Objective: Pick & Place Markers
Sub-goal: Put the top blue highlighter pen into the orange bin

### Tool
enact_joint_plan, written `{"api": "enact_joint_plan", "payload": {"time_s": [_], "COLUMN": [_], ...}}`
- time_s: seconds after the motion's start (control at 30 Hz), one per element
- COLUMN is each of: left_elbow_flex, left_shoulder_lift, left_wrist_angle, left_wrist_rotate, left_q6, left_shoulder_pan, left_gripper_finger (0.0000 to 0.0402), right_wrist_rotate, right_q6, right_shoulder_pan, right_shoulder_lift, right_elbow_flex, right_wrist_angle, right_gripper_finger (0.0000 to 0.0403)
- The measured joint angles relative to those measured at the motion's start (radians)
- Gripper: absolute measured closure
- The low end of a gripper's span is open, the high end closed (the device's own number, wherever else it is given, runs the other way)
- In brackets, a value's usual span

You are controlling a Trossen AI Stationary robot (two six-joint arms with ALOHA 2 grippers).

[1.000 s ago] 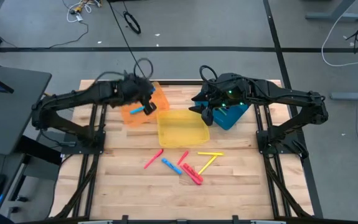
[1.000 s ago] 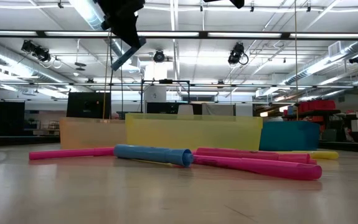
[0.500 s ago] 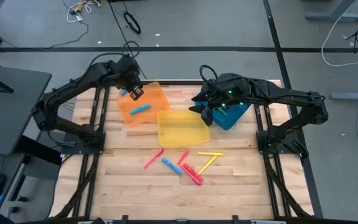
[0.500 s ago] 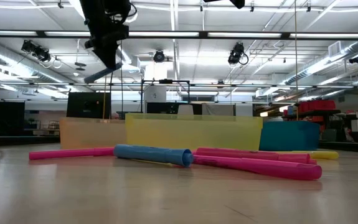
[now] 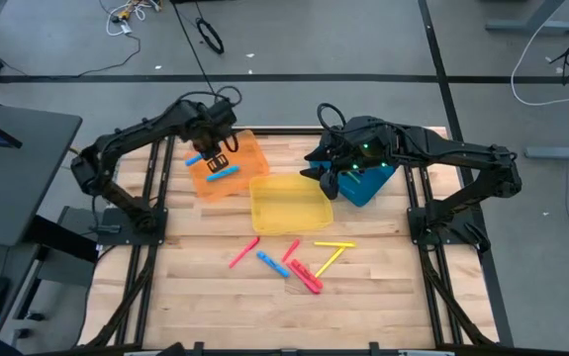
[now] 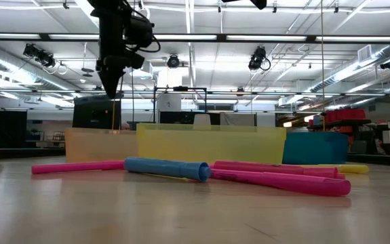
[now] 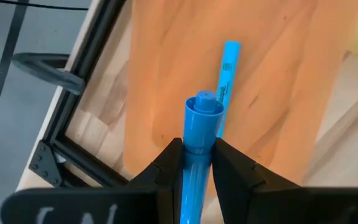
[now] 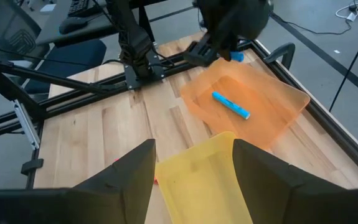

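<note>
My left gripper [image 5: 215, 160] hangs over the orange tray [image 5: 251, 156], shut on a blue marker [image 7: 199, 121]; it also shows in the low view [image 6: 110, 87]. A second blue marker [image 5: 227, 172] lies flat on the orange tray's floor. Several pink, blue and yellow markers [image 5: 304, 262] lie on the table in front of the yellow tray [image 5: 289, 203]; they also show in the low view [image 6: 167, 168]. My right gripper [image 8: 194, 186] is open and empty, between the yellow tray and the blue tray [image 5: 371, 186]. My left gripper pinches the blue marker's barrel [image 7: 198, 144] between its two fingers. The marker lies across the fingers, and its cap end [image 7: 204, 102] sticks out to the side. The fingers come from above, pointing down. The marker is lifted clear, above the orange tray's floor.
The three trays stand in a row at the table's far side: orange at the left, yellow in the middle, blue at the right. The table's black frame rails [image 5: 150, 208] run along both sides. Bare wood lies at the near edge [image 5: 294, 321].
My left gripper has gone from the orange tray's right part toward its far left part. It has tipped, so that its fingers, slanted a second ago, now point down. It has stayed shut on the marker.
</note>
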Motion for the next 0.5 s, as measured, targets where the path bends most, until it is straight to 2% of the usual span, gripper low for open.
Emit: {"api": "enact_joint_plan", "payload": {"time_s": [0.2,0.5], "left_elbow_flex": [0.000,0.000], "left_shoulder_lift": [0.063,0.074], "left_wrist_angle": [0.042,0.082], "left_wrist_rotate": [-0.016,0.001], "left_q6": [0.033,0.088], "left_shoulder_pan": [-0.001,-0.004], "left_gripper_finger": [0.0330,0.0330], "right_wrist_rotate": [0.000,0.000], "right_q6": [0.002,0.002], "right_shoulder_pan": [0.000,0.000], "right_shoulder_lift": [0.000,0.000], "right_elbow_flex": [0.000,0.000], "right_wrist_angle": [0.000,0.000], "right_gripper_finger": [0.0187,0.0187]}}
